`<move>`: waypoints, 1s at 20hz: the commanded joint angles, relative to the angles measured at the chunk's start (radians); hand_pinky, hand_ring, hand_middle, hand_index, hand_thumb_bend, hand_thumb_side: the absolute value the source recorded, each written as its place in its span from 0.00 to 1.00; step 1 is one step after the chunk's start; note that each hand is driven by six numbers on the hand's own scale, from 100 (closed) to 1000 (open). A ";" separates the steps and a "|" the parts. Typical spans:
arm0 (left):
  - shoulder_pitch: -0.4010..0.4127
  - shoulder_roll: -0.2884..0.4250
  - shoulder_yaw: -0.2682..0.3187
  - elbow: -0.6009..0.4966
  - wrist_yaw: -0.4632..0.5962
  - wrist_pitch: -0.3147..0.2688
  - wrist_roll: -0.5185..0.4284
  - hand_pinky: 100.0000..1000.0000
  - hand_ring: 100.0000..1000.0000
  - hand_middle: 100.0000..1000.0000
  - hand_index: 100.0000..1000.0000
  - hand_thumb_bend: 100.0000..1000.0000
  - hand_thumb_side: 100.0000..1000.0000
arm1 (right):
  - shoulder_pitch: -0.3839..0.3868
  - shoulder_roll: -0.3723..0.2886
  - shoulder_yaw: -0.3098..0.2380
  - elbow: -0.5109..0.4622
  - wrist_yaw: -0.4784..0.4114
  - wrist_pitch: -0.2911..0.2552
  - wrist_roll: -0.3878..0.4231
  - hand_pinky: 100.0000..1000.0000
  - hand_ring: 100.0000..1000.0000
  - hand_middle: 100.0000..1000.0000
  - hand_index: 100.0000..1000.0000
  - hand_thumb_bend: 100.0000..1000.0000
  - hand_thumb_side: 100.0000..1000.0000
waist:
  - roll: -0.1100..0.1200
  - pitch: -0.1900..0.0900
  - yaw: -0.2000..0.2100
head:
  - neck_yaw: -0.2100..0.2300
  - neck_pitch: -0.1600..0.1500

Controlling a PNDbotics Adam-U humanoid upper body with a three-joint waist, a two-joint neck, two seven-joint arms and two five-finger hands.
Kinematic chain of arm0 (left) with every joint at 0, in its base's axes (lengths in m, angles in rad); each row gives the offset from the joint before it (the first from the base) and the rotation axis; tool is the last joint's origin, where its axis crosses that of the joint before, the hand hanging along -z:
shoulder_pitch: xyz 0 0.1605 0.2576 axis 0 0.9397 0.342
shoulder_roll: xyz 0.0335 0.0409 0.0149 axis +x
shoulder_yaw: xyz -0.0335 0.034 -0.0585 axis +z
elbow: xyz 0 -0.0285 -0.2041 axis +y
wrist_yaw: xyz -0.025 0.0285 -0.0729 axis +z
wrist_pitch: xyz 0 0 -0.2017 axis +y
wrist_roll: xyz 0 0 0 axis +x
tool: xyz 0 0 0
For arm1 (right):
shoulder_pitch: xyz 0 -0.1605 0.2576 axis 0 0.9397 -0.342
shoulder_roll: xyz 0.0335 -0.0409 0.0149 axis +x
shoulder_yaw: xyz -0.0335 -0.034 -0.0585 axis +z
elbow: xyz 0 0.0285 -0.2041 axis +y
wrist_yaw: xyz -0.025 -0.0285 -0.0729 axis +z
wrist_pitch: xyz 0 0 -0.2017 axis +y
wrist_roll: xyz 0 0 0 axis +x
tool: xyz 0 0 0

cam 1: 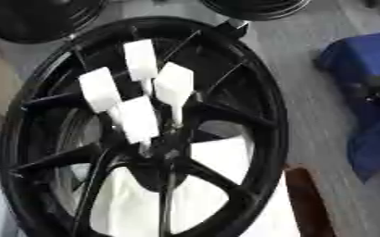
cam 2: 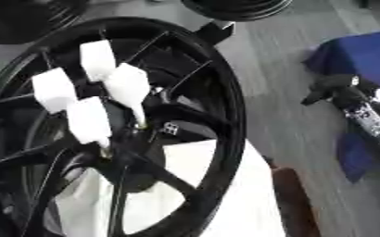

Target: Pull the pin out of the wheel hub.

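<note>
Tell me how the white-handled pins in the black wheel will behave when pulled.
The pins likely feel light, given thin shafts and blocky white handles. Standing upright, they probably slide straight out. The black wheel looks heavy and should stay put. The right robot hand is beside the wheel.

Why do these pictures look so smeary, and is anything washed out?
Left eye view: the whole picture is soft, and the white pins in the black wheel glare without detail. Right eye view: equally blurred; the white sheet beneath blows out, and the right hand is a dark smudge.
</note>
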 commanded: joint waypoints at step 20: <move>-0.038 0.041 -0.031 -0.015 -0.022 0.018 -0.057 0.69 0.65 0.49 0.68 0.00 0.46 | 0.004 -0.018 -0.001 -0.025 0.000 0.000 0.001 0.94 0.64 0.57 0.73 0.00 0.68 | -0.001 -0.029 0.004 | 0.073 -0.007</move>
